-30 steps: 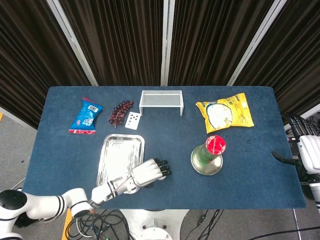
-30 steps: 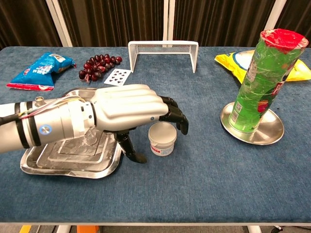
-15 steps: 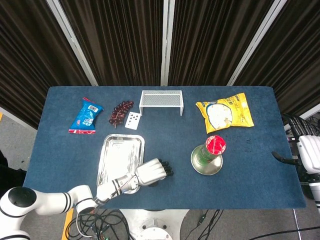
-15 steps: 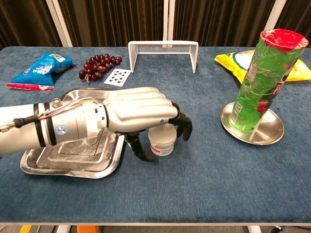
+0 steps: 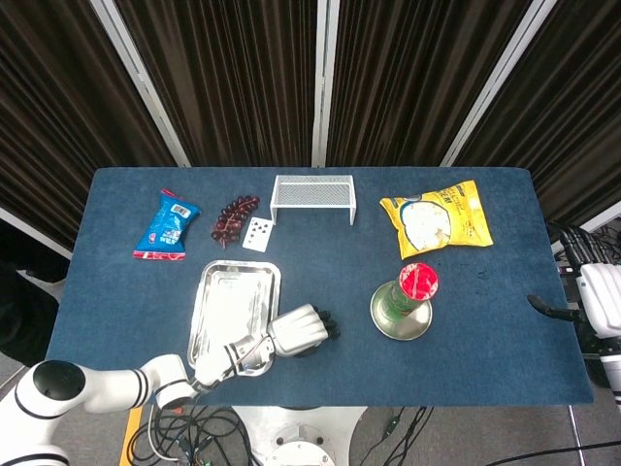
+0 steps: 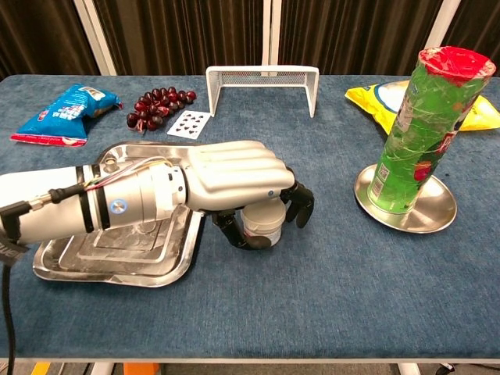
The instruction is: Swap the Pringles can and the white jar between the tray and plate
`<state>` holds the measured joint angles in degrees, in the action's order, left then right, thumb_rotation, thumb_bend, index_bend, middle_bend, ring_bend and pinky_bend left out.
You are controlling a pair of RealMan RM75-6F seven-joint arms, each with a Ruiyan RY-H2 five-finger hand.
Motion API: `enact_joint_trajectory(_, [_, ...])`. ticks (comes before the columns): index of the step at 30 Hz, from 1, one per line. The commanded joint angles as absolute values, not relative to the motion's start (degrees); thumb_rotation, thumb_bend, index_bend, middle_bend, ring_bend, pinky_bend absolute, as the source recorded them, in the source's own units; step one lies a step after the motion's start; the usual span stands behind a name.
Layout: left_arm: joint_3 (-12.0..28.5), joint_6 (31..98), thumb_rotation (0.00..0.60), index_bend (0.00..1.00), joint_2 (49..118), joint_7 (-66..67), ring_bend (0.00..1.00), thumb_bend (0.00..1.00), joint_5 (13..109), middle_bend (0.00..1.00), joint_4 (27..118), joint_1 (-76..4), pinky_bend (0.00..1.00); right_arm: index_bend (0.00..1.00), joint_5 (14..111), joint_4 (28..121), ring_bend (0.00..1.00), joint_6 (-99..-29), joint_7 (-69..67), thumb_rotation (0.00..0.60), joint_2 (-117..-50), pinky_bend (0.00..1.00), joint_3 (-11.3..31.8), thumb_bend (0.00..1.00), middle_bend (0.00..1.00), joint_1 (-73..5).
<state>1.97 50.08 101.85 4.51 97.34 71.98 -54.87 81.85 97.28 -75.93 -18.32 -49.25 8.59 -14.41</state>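
Tray (image 6: 70, 262) and plate (image 6: 437, 215): polished metal, reflective. Pringles can (image 6: 418, 133): glossy green. White jar (image 6: 262, 226): smooth plastic. Table cover (image 6: 328, 312): matt blue cloth. Left hand (image 6: 234, 176): satin silver shell.

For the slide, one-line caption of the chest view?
Left hand closes its fingers around the white jar beside the tray; Pringles can stands on the plate.

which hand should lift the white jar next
Left. The left hand already has its fingers curled around the white jar just right of the tray. The right hand hangs off the table's far right edge, beyond the Pringles can.
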Motion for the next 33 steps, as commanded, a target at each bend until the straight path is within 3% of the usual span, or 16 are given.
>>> enact_joint_trajectory(1, [1.5, 50.2, 0.600, 0.39, 102.0, 4.1, 0.35, 0.34, 97.2, 0.39, 71.7, -54.9, 0.62, 0.00, 81.8, 97.3, 0.00, -76.0, -18.3, 0.600, -49.2, 0.07, 8.6, 0.10, 0.04, -14.4])
enact_joint_trajectory(20, [0.8, 54.1, 0.600, 0.45, 100.8, 4.3, 0.43, 0.38, 97.7, 0.45, 73.5, -54.6, 0.70, 0.00, 81.6, 97.6, 0.00, -75.9, -17.7, 0.600, -49.1, 0.07, 9.1, 0.10, 0.04, -14.3])
enact_joint_trajectory(27, [1.5, 57.2, 0.600, 0.45, 95.2, 6.8, 0.43, 0.38, 95.6, 0.45, 76.8, -52.0, 0.70, 0.00, 81.6, 97.8, 0.00, -76.3, -17.6, 0.600, -49.0, 0.07, 9.4, 0.10, 0.05, -14.3])
enact_joint_trajectory(33, [-0.7, 58.4, 0.600, 0.45, 91.7, 8.0, 0.43, 0.38, 92.2, 0.45, 76.6, -47.5, 0.70, 0.00, 81.4, 97.9, 0.00, -76.3, -17.6, 0.600, -49.1, 0.07, 9.5, 0.11, 0.05, -14.2])
